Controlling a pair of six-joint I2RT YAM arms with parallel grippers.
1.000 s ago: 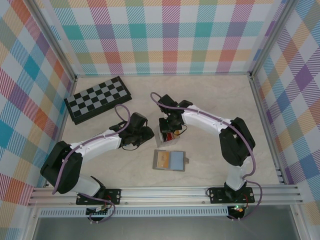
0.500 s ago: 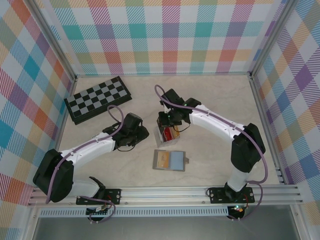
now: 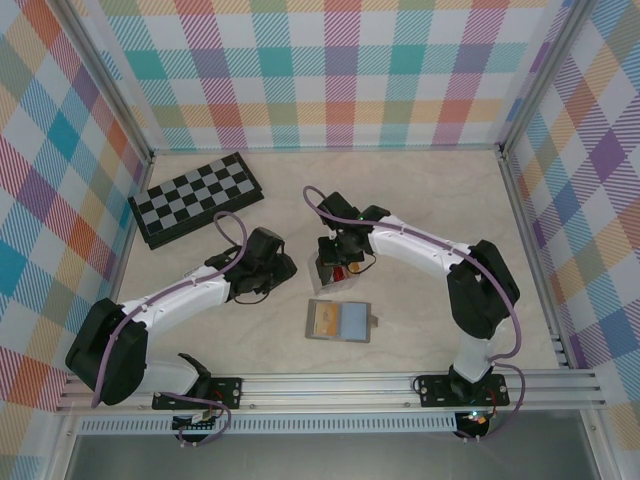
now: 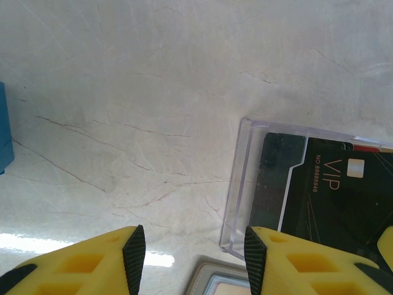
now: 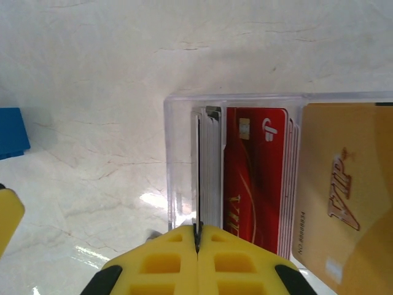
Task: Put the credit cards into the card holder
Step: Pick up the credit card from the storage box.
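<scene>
Right wrist view puts my right gripper (image 5: 198, 230) low in frame, its yellow fingers (image 5: 239, 261) pressed together on the edge of a thin black card (image 5: 198, 172) that stands edge-on to the lens. That card belongs to the credit cards (image 5: 273, 178), which sit in a clear case (image 5: 174, 153): pale card edges beside the black one, then a red card (image 5: 252, 184), then a gold card (image 5: 344, 184) lettered VIP at the right. A blue block (image 5: 11, 132) lies on the table to the left, apart from the case. From above, the case rests on the marble-look table (image 3: 430, 200) just beyond the card holder (image 3: 340, 321), which lies open and flat with an orange-tan half and a blue-grey half. My left gripper (image 4: 193, 258) hangs with its jaws part open over bare table beside the case's corner, the card holder's rim at the bottom edge of that view. A chequered board (image 3: 195, 198) lies at the far left.
</scene>
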